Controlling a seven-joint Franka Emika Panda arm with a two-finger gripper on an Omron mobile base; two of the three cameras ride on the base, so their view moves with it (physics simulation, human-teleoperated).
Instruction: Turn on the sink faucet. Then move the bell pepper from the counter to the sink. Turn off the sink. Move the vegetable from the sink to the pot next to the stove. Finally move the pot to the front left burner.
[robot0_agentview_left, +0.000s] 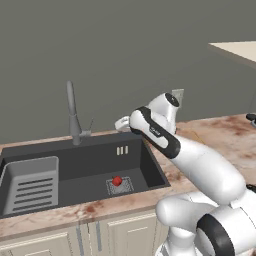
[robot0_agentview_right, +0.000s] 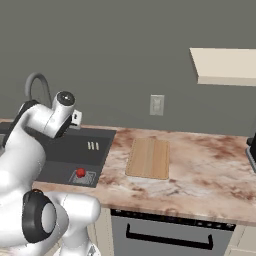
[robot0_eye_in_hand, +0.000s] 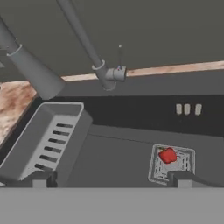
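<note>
The red bell pepper (robot0_agentview_left: 117, 180) (robot0_agentview_right: 80, 172) (robot0_eye_in_hand: 167, 155) rests on the square drain grate in the dark grey sink (robot0_agentview_left: 85, 160) (robot0_agentview_right: 67, 150) (robot0_eye_in_hand: 113, 146). The sink faucet (robot0_agentview_left: 73, 112) (robot0_eye_in_hand: 83, 37) stands upright at the back rim, its thin lever (robot0_agentview_left: 90, 125) (robot0_eye_in_hand: 120, 54) pointing up beside the base. My gripper (robot0_agentview_left: 122, 123) (robot0_eye_in_hand: 111, 181) hovers open and empty over the sink's back right part, above the pepper and right of the faucet. The pot and the stove are out of view.
A lighter grey slotted tray insert (robot0_agentview_left: 32, 182) (robot0_eye_in_hand: 48, 140) fills the sink's left end. A wooden cutting board (robot0_agentview_right: 148, 157) lies on the marble counter (robot0_agentview_right: 200, 165) right of the sink. A wall socket (robot0_agentview_right: 157, 105) sits behind it. A shelf (robot0_agentview_right: 225, 67) hangs high on the right.
</note>
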